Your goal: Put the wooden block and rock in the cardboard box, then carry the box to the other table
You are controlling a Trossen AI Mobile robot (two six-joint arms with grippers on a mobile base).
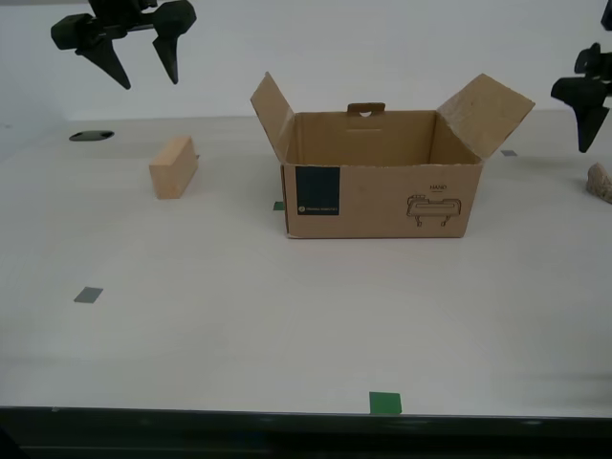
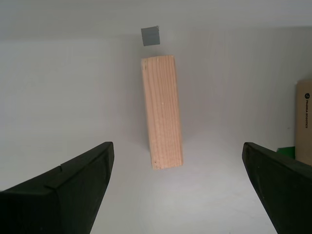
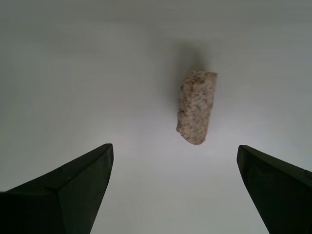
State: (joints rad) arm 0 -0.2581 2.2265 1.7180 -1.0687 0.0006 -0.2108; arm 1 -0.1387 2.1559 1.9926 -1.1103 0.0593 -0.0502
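Observation:
The cardboard box (image 1: 382,196) stands open in the middle of the table, flaps spread, with nothing visible inside. A wooden block (image 1: 174,167) lies toward the exterior view's left of it. My second gripper (image 1: 149,81) hangs open above and behind that block, which lies apart from its fingers (image 2: 162,112). The rock (image 1: 601,182) rests at the exterior view's right edge. My first gripper (image 1: 591,115) hovers open above the rock (image 3: 196,107), touching nothing. The other table is out of view.
The off-white table (image 1: 287,316) has a dark front edge. Small tape marks lie on it: green (image 1: 385,403) near the front, grey (image 1: 88,295) toward the exterior view's left, green (image 1: 278,206) at the box's corner. A dark hole (image 1: 91,136) sits at the back.

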